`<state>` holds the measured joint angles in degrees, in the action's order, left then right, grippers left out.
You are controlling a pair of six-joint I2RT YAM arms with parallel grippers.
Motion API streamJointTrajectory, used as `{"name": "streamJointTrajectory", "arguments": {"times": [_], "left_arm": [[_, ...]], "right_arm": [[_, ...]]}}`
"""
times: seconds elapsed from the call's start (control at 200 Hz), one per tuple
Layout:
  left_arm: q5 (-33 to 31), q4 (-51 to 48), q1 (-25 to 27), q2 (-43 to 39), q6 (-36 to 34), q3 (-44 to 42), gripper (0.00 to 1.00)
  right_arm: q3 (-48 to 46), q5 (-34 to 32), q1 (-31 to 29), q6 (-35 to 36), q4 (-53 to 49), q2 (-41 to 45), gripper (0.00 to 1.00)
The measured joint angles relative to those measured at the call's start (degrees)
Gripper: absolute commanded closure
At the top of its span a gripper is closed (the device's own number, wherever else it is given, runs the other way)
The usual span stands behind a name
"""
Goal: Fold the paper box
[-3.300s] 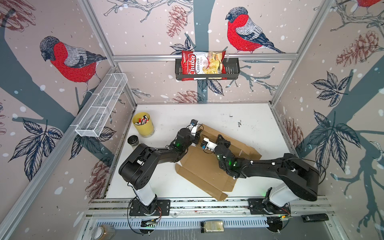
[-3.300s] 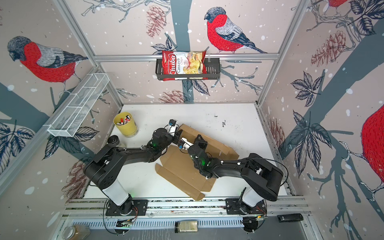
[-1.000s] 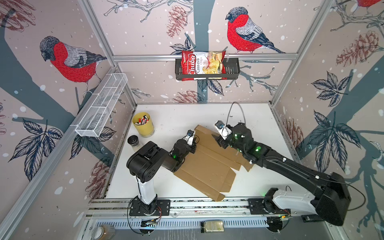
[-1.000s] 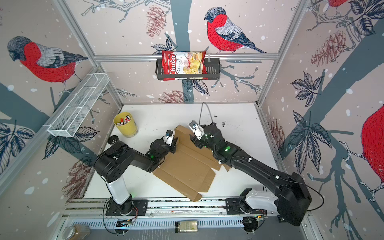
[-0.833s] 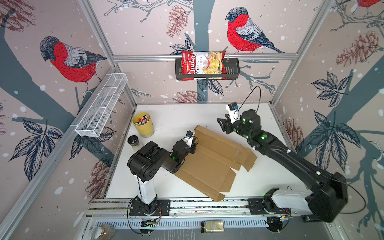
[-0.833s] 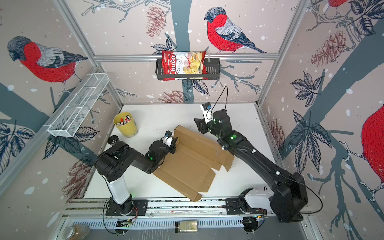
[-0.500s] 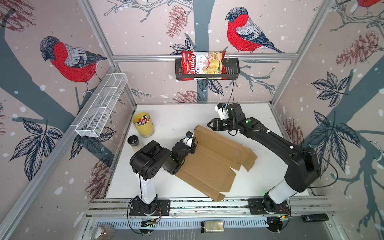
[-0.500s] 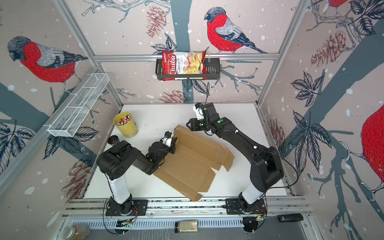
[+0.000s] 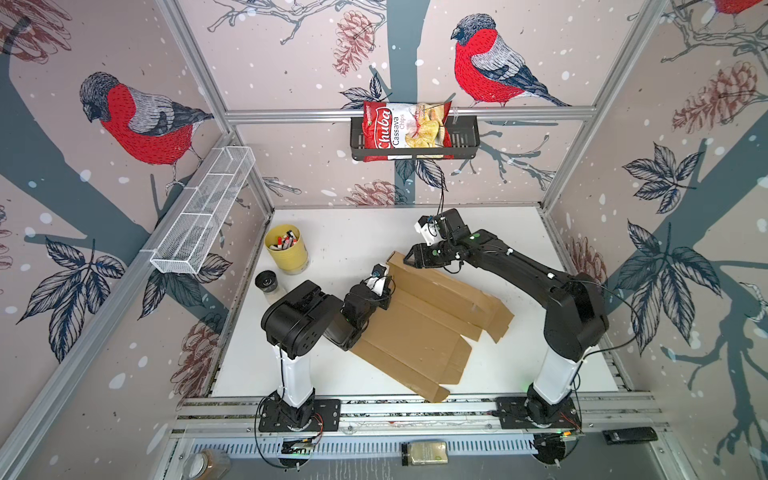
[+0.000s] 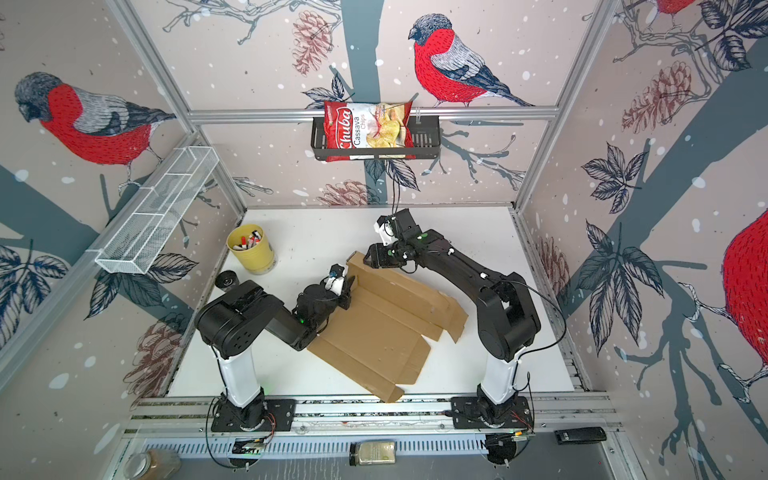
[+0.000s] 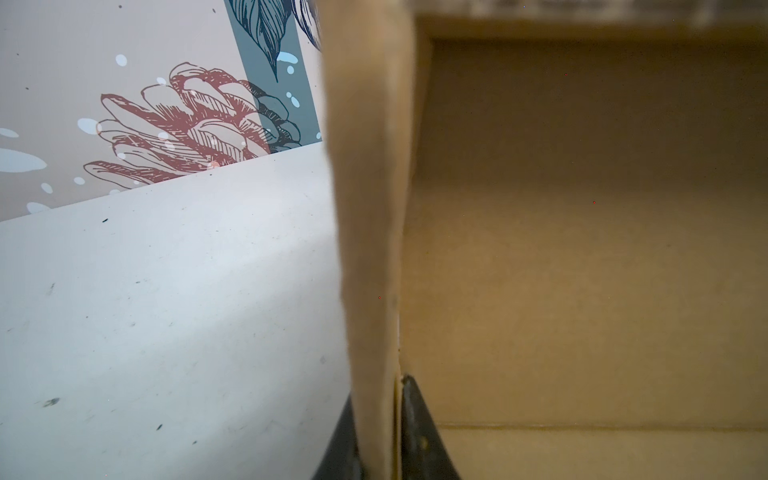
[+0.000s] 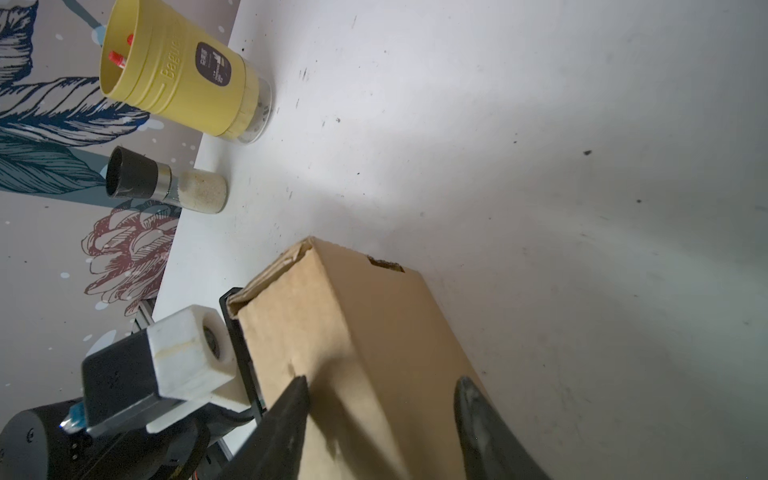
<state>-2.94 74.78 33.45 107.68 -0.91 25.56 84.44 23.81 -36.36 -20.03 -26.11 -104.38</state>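
The left gripper (image 9: pixel 388 289) sits at the 10 o'clock corner of the paper box (image 9: pixel 415 332). In the left wrist view its fingers (image 11: pixel 417 415) stand narrow, closed on the short side flap, which stands upright. From this gripper the rest of the box spreads toward 4 o'clock.

The box lies near the middle of the white table (image 9: pixel 353 232), part-formed. Its one raised long wall runs from 10 o'clock to 4 o'clock. The unfolded panels lie flat on the 7 o'clock side of that wall.

The right gripper (image 9: pixel 409 259) reaches in from 3 o'clock to the same corner, just at 1 o'clock of the left gripper. In the right wrist view its fingers (image 12: pixel 291 407) stand about half-wide astride the end of the long wall. Whether the pads press the cardboard, I cannot tell.

Both arms are equally near that corner, so the coming move probably turns on how the held flap meets the wall's end there.

- A white mesh shelf (image 9: pixel 199 216) hangs at 9 o'clock; nothing shows in it.
- A yellow cup (image 9: pixel 291 259) holds markers.
- A black-capped shaker (image 9: pixel 267 281) stands just beside the cup, with pale grains inside.
- At 12 o'clock a black wire basket (image 9: pixel 465 141) holds a bag of Chuba cassava chips (image 9: pixel 399 129).
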Motion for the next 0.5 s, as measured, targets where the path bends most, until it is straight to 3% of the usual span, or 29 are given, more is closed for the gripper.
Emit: {"name": "streamJointTrajectory", "arguments": {"times": [0.14, 0.5], "left_arm": [[0.17, -0.04, -1.16, -0.74, 0.09, -0.59, 0.64], [2.97, -2.21, -2.64, -2.71, 0.48, 3.78, 0.60]], "right_arm": [[0.00, 0.15, -0.26, 0.81, 0.50, -0.63, 0.46], [0.11, 0.37, 0.00, 2.14, 0.55, -0.68, 0.46]]}}
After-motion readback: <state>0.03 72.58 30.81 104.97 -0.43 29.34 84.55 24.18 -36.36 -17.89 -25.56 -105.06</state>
